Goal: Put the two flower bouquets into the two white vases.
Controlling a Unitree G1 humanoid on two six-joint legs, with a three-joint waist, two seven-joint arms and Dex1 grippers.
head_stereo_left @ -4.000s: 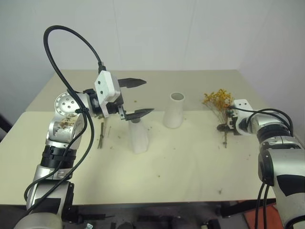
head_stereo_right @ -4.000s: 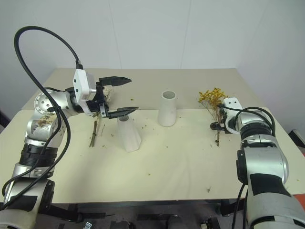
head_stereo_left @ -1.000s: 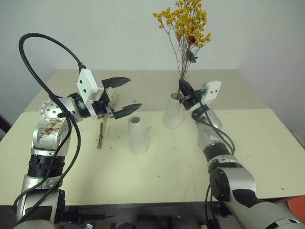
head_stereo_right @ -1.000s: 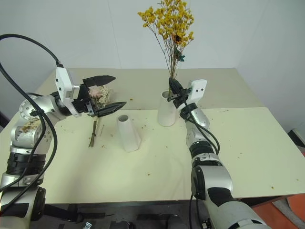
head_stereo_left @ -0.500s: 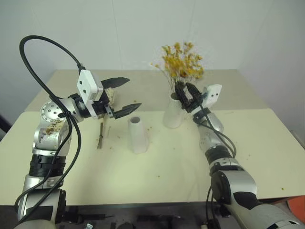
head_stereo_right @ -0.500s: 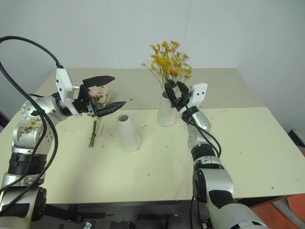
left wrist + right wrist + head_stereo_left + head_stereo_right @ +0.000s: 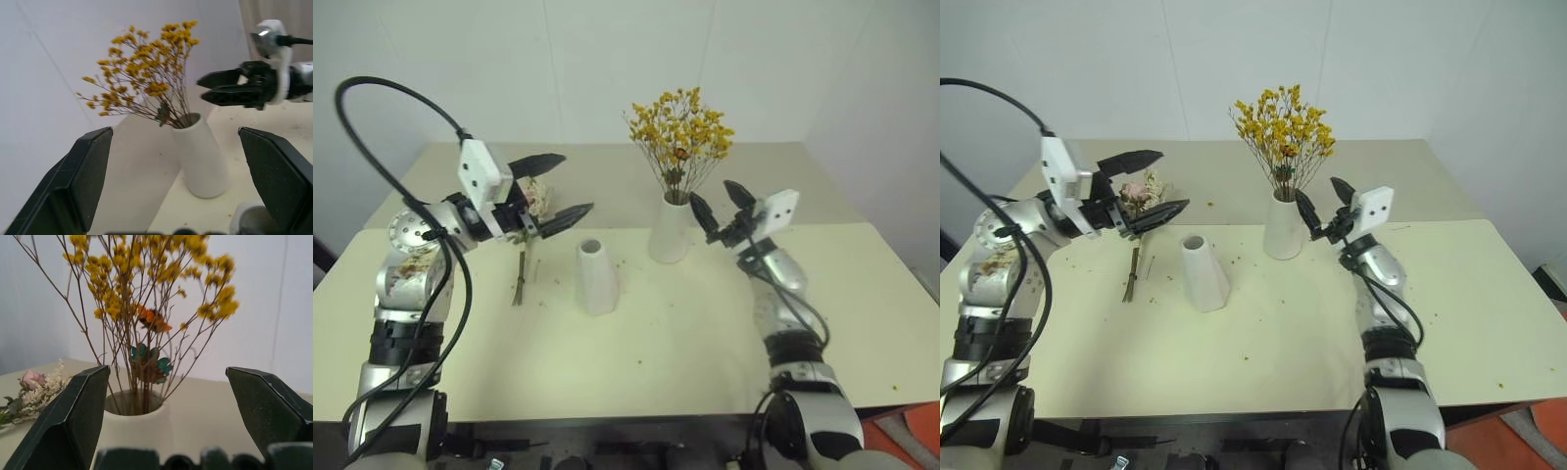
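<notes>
The yellow-orange bouquet [image 7: 680, 127] stands upright with its stems in the white vase [image 7: 670, 233] at the back middle of the table. My right gripper [image 7: 709, 191] is open just to the right of that vase, touching nothing. The other white vase [image 7: 595, 279], widening to its base, stands empty nearer the front. The pink and cream bouquet [image 7: 532, 199] lies flat on the table to the left, stems toward me. My left gripper [image 7: 576, 182] hovers open above it, holding nothing. The right wrist view shows the filled vase [image 7: 137, 423] close ahead.
Small crumbs of dried flowers dot the cream table [image 7: 656, 343]. A white wall [image 7: 607, 59] rises behind the table's far edge. The table's right half and front carry nothing but crumbs.
My right gripper opened and let go of the yellow-orange bouquet, which sank deeper into the vase. The gripper then drew back to the right. My left gripper stayed about where it was.
</notes>
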